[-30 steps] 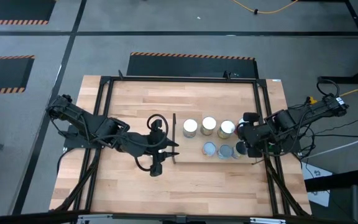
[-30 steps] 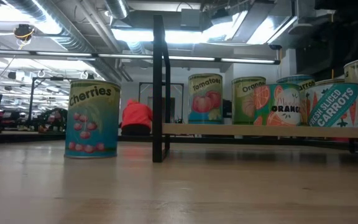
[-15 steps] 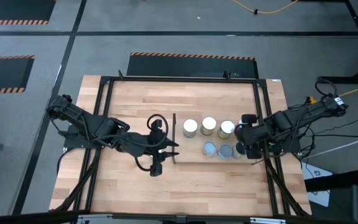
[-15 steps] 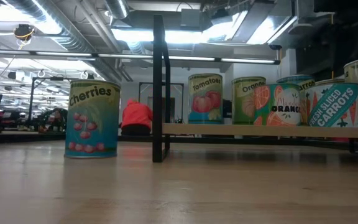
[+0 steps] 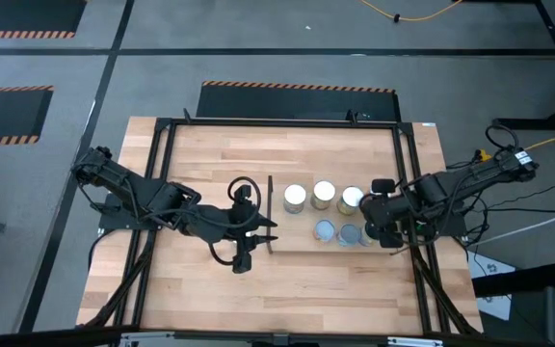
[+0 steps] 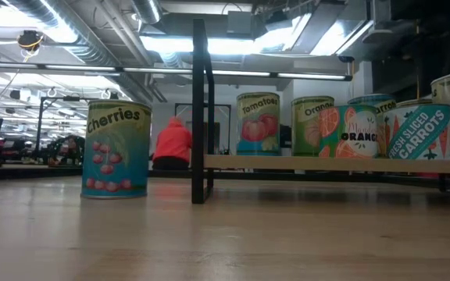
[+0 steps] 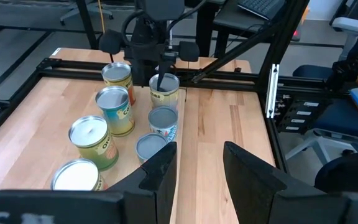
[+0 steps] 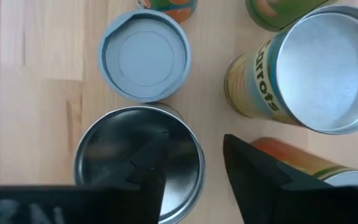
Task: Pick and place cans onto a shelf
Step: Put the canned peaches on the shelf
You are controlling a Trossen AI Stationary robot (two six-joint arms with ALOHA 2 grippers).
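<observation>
Your right claw [image 5: 375, 234] hangs released above the end can [image 8: 138, 163] among the cans on the shelf [image 5: 302, 245], so lower astride its rim, one finger inside, one outside, clear of the carrots can [image 8: 306, 74]; left claw [image 5: 258, 236] waits released.

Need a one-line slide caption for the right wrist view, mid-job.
Right gripper hangs, jaws apart, straddling the rim of an open silver can beside a grey-lidded can on the shelf.
</observation>
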